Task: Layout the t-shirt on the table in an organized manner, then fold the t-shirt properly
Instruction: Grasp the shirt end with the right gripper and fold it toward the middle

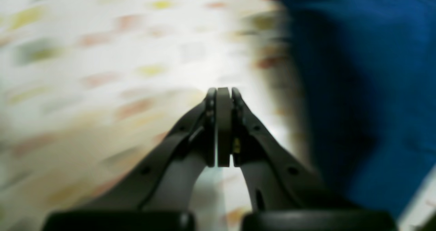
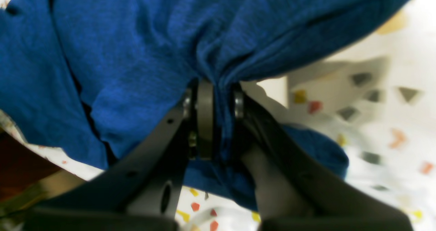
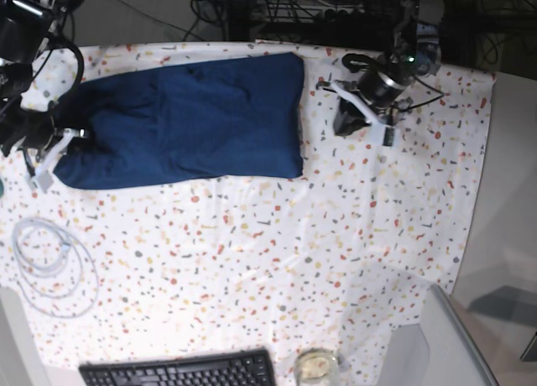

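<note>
**While right jaws pinch shirt edge, left arm hangs free over table**

As the base view shows it, the t-shirt [image 3: 189, 122] lies on the far half of the table [image 3: 277, 260], roughly a wide rectangle w/ wrinkles, its long side running left-right in that view. One end reaches the table's left edge there, where the right gripper [image 3: 52, 155] sits midway between the fabric's corners. In the right wrist view the right gripper [image 2: 213, 98] has its jaws clenched on a gathered bunch of the t-shirt [image 2: 136, 54]; cloth is squeezed between the two pads and folds fan out from the pinch, w/ more fabric hanging under the jaws. Speckled table cloth [image 2: 374, 122] shows on that view's right.

The left gripper [image 3: 348, 117] is on the base view's right, just off the shirt's other end, apart from the fabric. In the left wrist view the left gripper [image 1: 223, 94] has its jaws pressed together w/ nothing between them; the picture is smeared by motion blur. The t-shirt [image 1: 368, 88] fills that view's right side, and the flecked table [image 1: 102, 71] fills the left.

Other stuff on the table, near side in base view: a coil of clear/white cable [image 3: 50, 264] at left, a black keyboard [image 3: 180, 371] at the near edge, and a small glass jar [image 3: 316, 365] just beside the keyboard's right end. Cables & dark gear sit beyond the far edge; too murky to name.
</note>
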